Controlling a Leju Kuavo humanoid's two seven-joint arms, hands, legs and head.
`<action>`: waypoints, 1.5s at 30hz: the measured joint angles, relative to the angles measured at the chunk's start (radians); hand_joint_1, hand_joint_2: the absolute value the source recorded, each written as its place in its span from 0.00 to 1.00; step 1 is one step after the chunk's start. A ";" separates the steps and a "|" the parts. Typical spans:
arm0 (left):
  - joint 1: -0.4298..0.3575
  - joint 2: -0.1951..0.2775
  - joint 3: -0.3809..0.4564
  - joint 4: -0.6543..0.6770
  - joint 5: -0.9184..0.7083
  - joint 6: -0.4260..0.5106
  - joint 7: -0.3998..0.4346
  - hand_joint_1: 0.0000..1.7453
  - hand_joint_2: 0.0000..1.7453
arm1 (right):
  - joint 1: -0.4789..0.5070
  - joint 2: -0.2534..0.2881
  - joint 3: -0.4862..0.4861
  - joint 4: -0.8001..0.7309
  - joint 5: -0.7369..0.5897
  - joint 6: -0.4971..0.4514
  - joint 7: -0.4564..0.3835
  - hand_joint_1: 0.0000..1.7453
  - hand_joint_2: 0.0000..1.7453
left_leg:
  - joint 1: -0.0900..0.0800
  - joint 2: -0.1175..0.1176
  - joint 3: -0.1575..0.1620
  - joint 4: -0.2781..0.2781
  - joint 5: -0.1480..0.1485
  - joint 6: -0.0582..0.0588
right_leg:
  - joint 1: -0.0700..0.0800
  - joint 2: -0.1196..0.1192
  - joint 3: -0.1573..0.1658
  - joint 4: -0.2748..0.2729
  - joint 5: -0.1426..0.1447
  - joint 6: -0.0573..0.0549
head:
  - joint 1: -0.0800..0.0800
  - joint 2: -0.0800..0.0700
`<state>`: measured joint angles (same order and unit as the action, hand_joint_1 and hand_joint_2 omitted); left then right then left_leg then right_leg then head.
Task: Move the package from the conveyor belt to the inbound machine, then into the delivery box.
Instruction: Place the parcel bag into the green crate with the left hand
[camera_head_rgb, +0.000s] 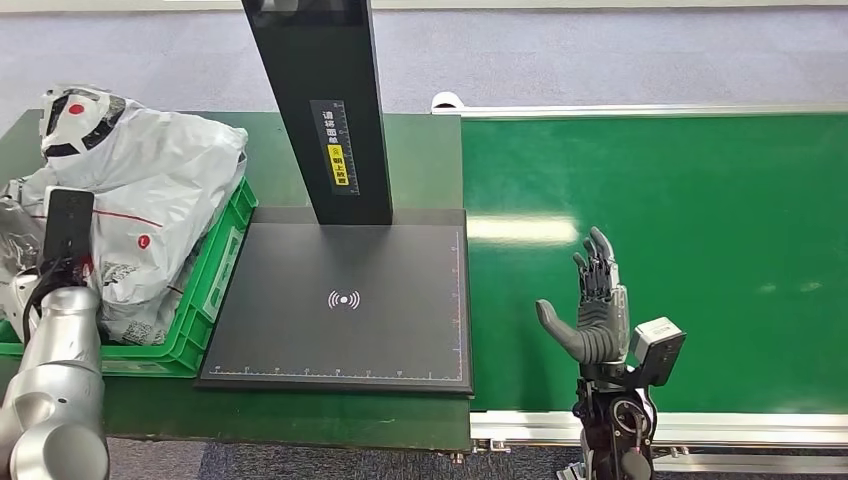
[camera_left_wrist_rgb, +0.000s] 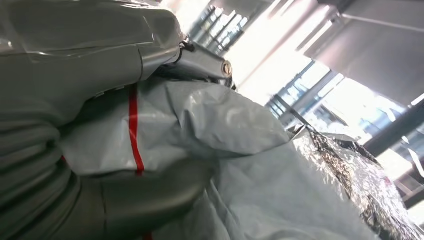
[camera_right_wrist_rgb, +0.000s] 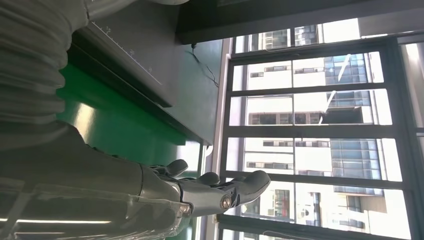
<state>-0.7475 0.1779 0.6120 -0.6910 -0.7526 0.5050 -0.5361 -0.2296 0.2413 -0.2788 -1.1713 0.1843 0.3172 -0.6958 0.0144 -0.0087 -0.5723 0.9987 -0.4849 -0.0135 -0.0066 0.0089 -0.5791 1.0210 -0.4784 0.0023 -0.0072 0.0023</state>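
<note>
Pressing against grey package (camera_left_wrist_rgb: 210, 125) in wrist view, left hand (camera_left_wrist_rgb: 100, 200).

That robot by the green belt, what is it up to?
It is sorting parcels. Its left hand is down among the grey plastic packages piled in the green delivery box, pressed against one. Its right hand waits over the conveyor belt, holding nothing, fingers apart. The black scanning plate between them is bare.
</note>
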 joint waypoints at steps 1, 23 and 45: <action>0.002 -0.006 0.001 -0.008 0.017 -0.018 -0.010 0.00 1.00 | 0.000 0.001 -0.002 0.001 0.001 -0.002 0.000 0.00 1.00 | 0.000 0.000 0.000 0.000 0.000 0.000 | 0.000 0.000 0.000 0.000 0.000 0.000 | 0.000 0.000; 0.088 -0.103 0.039 -0.293 0.542 -0.294 -0.154 0.00 1.00 | 0.003 0.006 -0.036 0.017 -0.021 -0.036 0.000 0.00 1.00 | 0.000 0.001 0.000 0.000 0.000 0.000 | 0.000 0.000 0.000 0.000 0.000 0.000 | 0.000 0.000; 0.462 -0.456 0.014 -1.210 0.927 -0.635 -0.165 0.00 1.00 | 0.029 0.010 -0.061 0.019 -0.036 -0.048 0.000 0.00 1.00 | 0.000 0.003 -0.001 0.000 -0.003 0.001 | 0.000 0.002 -0.001 -0.002 -0.001 0.000 | 0.000 0.000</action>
<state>-0.2854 -0.2785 0.6262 -1.9008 0.1748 -0.1300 -0.7015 -0.2008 0.2509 -0.3397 -1.1524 0.1484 0.2695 -0.6957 0.0139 -0.0060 -0.5731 0.9986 -0.4875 -0.0122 -0.0069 0.0106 -0.5804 1.0193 -0.4790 0.0027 -0.0074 0.0023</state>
